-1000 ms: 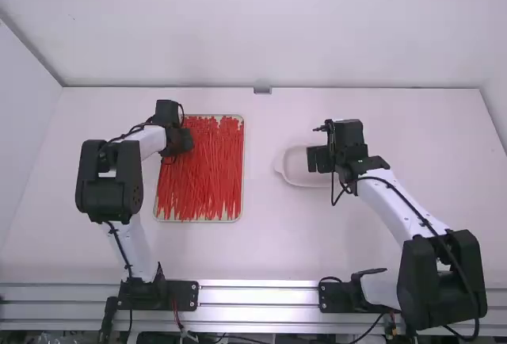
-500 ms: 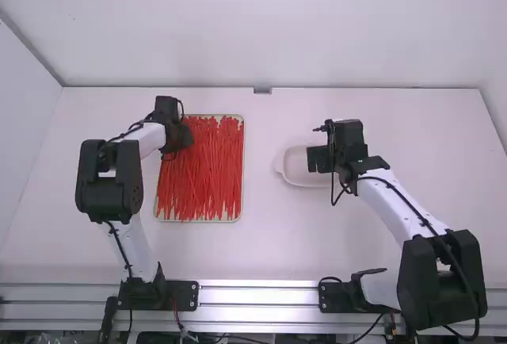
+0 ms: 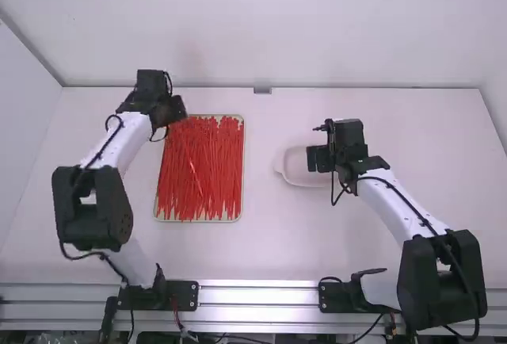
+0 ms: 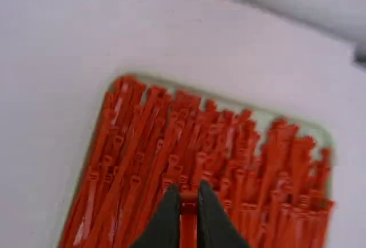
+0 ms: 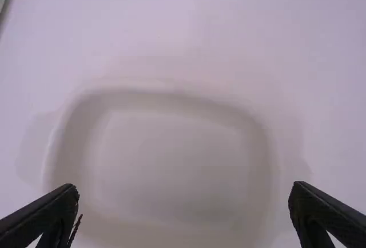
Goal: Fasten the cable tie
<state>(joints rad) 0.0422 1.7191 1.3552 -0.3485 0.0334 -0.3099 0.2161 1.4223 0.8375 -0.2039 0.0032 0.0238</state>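
Observation:
A pale tray (image 3: 198, 220) holds a heap of red cable ties (image 3: 207, 170) left of the middle. My left gripper (image 3: 161, 111) hangs above the tray's far left corner. It is shut on a single red cable tie (image 4: 187, 220), pinched between the fingertips (image 4: 169, 202), over the pile of cable ties (image 4: 229, 156) on the tray (image 4: 311, 127). My right gripper (image 3: 329, 159) stands open over a white dish (image 3: 295, 171) with nothing between its fingers. The right wrist view has the dish (image 5: 171, 151) lying empty beyond the right gripper (image 5: 186, 214).
The white table (image 3: 380, 114) spreads around the tray and dish, with bare room at the right and the front. A white wall stands along the left side. A small grey bracket (image 3: 262, 88) sits at the table's far edge.
My left gripper has lifted off the tie heap and moved back and left, carrying one red tie. The right arm has stayed still.

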